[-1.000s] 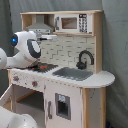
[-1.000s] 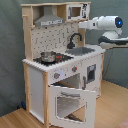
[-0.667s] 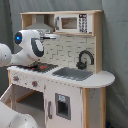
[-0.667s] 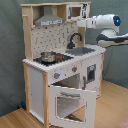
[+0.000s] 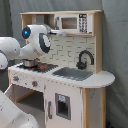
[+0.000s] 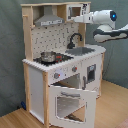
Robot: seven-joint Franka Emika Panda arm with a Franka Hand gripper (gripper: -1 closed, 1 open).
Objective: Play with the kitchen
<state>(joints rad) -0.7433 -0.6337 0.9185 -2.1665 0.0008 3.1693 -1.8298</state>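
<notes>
1. The kitchen (image 6: 55, 70) stands in the middle of both exterior views, a tall toy unit of white panels and light wood on a wooden floor (image 6: 110, 107), with a grey backdrop behind it.
2. In the second exterior view its oven door (image 6: 70, 102) hangs open at 6 o'clock, tilted outward below the stovetop.
3. A small pot (image 6: 48, 56) sits on the stovetop, at 9 o'clock from the sink (image 6: 80, 50); the black faucet (image 6: 75, 39) rises behind the sink.
4. The grey range hood (image 6: 48, 19) is at 12 o'clock above the pot, and the microwave (image 5: 75, 23) sits on the top shelf.
5. The white arm (image 6: 107, 22) reaches in from 3 o'clock in the second exterior view, its end at the microwave front.
6. The gripper (image 6: 75, 18) is up at the microwave; whether the jaws are open or closed cannot be told.
</notes>
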